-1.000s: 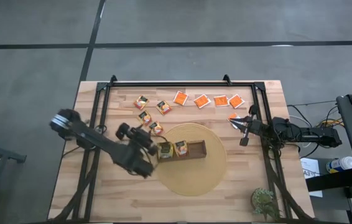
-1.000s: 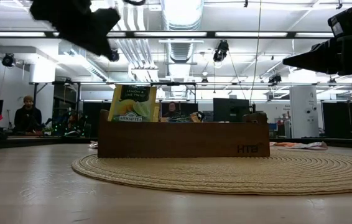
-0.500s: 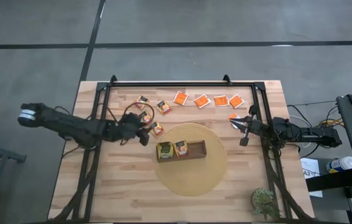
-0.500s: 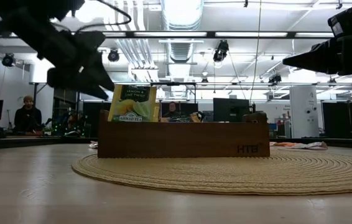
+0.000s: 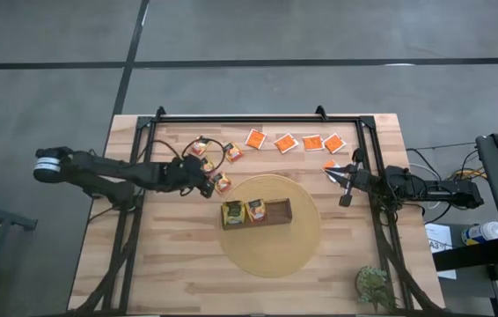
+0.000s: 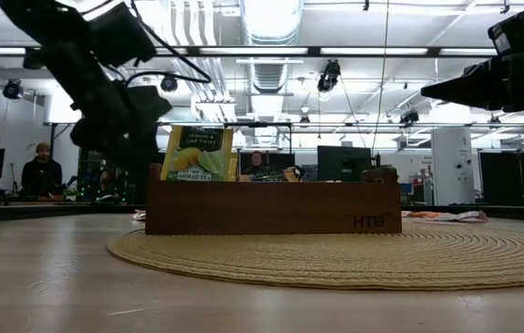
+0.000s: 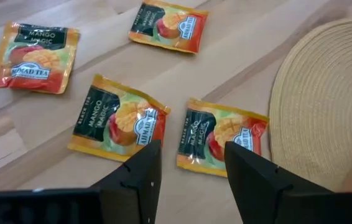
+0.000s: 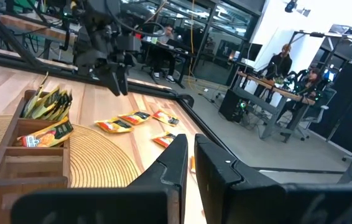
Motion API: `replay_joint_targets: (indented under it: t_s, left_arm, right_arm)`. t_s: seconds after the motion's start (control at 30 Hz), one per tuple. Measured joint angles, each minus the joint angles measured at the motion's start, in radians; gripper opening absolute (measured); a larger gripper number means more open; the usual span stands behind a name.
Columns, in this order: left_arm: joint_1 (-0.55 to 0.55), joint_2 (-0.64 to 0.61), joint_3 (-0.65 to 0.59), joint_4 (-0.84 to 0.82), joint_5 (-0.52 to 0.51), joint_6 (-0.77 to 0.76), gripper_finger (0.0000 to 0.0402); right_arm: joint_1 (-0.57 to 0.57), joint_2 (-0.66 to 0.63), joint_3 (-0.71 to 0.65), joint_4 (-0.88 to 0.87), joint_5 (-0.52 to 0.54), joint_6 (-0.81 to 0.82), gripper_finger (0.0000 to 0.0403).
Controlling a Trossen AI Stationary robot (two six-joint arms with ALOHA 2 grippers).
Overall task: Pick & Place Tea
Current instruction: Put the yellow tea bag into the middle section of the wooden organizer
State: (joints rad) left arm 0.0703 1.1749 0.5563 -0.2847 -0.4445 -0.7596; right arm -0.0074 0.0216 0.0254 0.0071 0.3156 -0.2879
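Note:
Several yellow-orange tea sachets lie flat on the wood, left of the woven mat (image 5: 271, 255); two of them (image 7: 119, 118) (image 7: 221, 138) lie just ahead of my left gripper (image 7: 191, 158). That gripper (image 5: 208, 178) hovers over them, slanting down, open, with nothing between its fingers. The brown wooden tray (image 5: 280, 212) stands on the mat, with green-and-yellow sachets (image 5: 232, 212) upright in its left compartment and a yellow-orange one (image 5: 255, 210) beside them. Bright orange sachets (image 5: 285, 142) lie in a row along the far side. My right gripper (image 5: 333, 173) waits shut at the right edge.
A black frame rail (image 5: 258, 118) runs along the table's far side and down both sides. One orange sachet (image 5: 329, 165) lies by the right gripper. A small plant (image 5: 372, 283) stands at the near right corner. Bare wood lies near the front edge.
My left gripper has swung from beside the tray's left end toward the table's far-left, to the loose yellow-orange sachets, sinking lower and turning as it went. The sachets and the tray have stayed where they were.

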Motion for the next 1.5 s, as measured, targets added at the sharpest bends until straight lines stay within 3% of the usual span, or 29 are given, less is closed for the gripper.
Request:
replay_joint_targets:
  t_s: [0.23, 0.5, 0.83, 1.07, 1.2, 1.4, 1.5]
  left_arm:
    - [0.012, 0.148, 0.074, -0.056, -0.045, 0.024, 0.0167]
    - [0.096, 0.249, 0.079, -0.054, -0.005, 0.024, 0.0167]
    - [0.143, 0.341, 0.079, 0.062, 0.078, 0.074, 0.0167]
    - [0.155, 0.351, 0.081, 0.073, 0.080, 0.079, 0.0165]
    - [0.155, 0.351, 0.081, 0.073, 0.081, 0.097, 0.0132]
    - [0.156, 0.351, 0.085, 0.066, 0.078, 0.149, 0.0024]
    - [0.156, 0.349, 0.089, 0.063, 0.080, 0.167, 0.0011]
  right_arm:
    - [0.000, 0.000, 0.000, 0.000, 0.000, 0.000, 0.0027]
    - [0.000, 0.000, 0.000, 0.000, 0.000, 0.000, 0.0027]
    - [0.000, 0.000, 0.000, 0.000, 0.000, 0.000, 0.0027]
    - [0.000, 0.001, 0.000, 0.000, 0.000, 0.000, 0.0027]
    - [0.000, 0.001, 0.000, 0.000, 0.000, 0.000, 0.0027]
    - [0.000, 0.001, 0.000, 0.000, 0.000, 0.000, 0.0027]
    - [0.000, 0.001, 0.000, 0.000, 0.000, 0.000, 0.0027]
